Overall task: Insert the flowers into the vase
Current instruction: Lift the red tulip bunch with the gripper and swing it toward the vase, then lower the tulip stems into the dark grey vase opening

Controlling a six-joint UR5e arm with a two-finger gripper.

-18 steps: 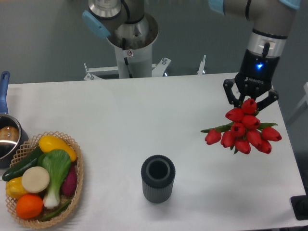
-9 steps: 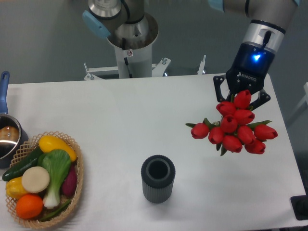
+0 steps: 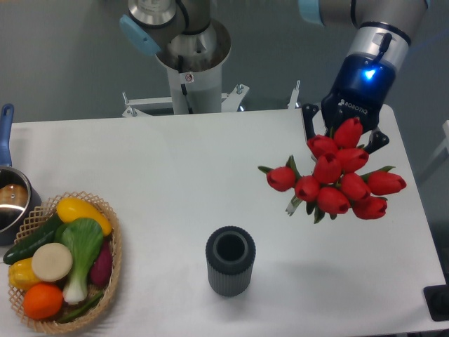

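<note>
Your hand [image 3: 344, 133] is clenched on the flowers [image 3: 334, 175], gripping the bunch near its top so the red buds fan out below and in front of the fingers. Over the last second you have lifted the bunch and carried it toward nine o'clock: the buds sit higher and further left than they did, and a short stem end now shows beneath them, pointing down toward seven o'clock. That is progress, but the bunch hangs in the air, well apart from the vase [image 3: 230, 260].

The vase stands upright on the surface [image 3: 175, 168], at about seven o'clock from the flowers, its round mouth open and unobstructed. You have yet to close that gap and bring the stems over the opening. The bunch looks wider than the mouth, so I judge only the stems will go in; line them up over the centre before lowering, or the leaves may catch the rim and tip the vase.

The basket [image 3: 112, 281] of toy vegetables and the pot [image 3: 12, 200] sit far off at nine o'clock, out of your path.
</note>
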